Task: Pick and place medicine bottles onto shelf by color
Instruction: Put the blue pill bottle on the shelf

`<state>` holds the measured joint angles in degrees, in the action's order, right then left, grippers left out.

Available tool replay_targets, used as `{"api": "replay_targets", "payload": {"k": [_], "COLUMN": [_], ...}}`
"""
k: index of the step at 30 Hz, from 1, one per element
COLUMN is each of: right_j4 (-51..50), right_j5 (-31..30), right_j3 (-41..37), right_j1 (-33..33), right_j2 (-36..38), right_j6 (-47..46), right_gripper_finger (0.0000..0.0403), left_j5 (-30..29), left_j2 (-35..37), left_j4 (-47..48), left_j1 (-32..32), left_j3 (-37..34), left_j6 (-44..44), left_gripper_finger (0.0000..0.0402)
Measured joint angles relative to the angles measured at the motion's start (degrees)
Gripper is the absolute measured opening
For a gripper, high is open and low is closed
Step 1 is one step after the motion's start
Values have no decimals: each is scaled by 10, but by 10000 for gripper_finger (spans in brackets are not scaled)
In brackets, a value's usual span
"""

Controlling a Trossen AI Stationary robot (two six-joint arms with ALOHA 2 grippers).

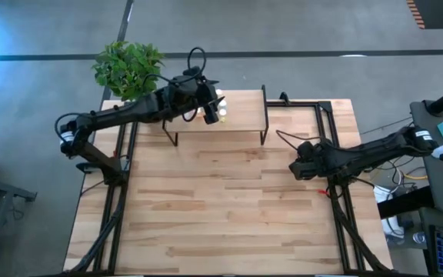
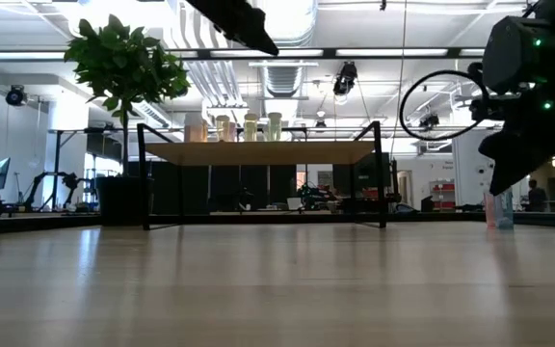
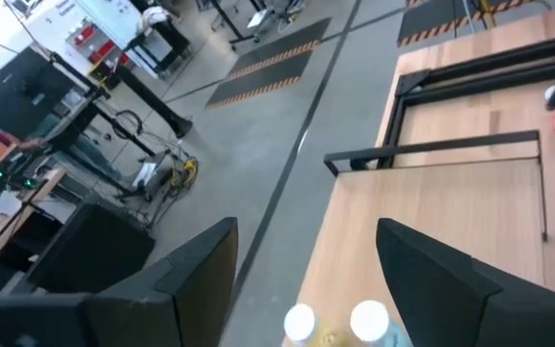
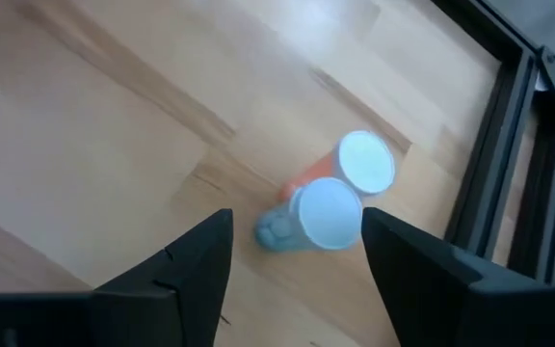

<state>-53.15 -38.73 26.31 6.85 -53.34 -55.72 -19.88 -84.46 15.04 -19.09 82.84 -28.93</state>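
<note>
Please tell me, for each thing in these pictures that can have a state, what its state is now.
Shelf: standing on the table, some bottles on its left part.
Bottles on the shelf: upright in a row, capped.
Blue-green bottle: upright on the table, capped, not gripped.
Orange bottle: upright on the table, capped, close beside the blue-green one.
Left claw: open, above the shelf bottles.
Right claw: open, above the two table bottles.
</note>
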Motion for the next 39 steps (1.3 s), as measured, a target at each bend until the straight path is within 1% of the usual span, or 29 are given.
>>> {"api": "replay_targets", "payload": {"k": [6,11,16,21,24,28,30,35,37,39], "right_j4": [0,21,59,62,62,72,77,82,82,84], "right_j5": [1,-3,-4,-10,-16,-17,-18,-16,-5,5], "right_j3": [-2,-5,-20,-23,-23,-25,-27,-27,-26,-21], "right_j1": [0,0,0,0,0,0,0,0,0,0], "right_j2": [-27,-52,-82,-110,-120,-120,-120,-119,-115,-107], "right_j6": [2,2,-17,-55,-70,-91,-98,-124,-133,-133], "right_gripper_finger": [221,221,221,214,193,148,124,74,61,52], "left_j5": [1,1,1,1,1,5,31,129,147,149], "left_j2": [-23,-25,-23,-22,-22,-22,-24,-25,-24,-18], "left_j4": [-18,-17,-17,-17,-17,-25,-59,-102,-103,-102], "left_j1": [-4,-9,-16,-16,-16,-16,-18,-19,-19,-19], "left_j3": [-2,-9,-19,-23,-23,-23,-26,-25,-19,-18], "left_j6": [-1,-12,-14,-15,-15,-15,-15,-15,-15,-15], "left_gripper_finger": [231,231,231,231,231,231,231,231,231,231]}}
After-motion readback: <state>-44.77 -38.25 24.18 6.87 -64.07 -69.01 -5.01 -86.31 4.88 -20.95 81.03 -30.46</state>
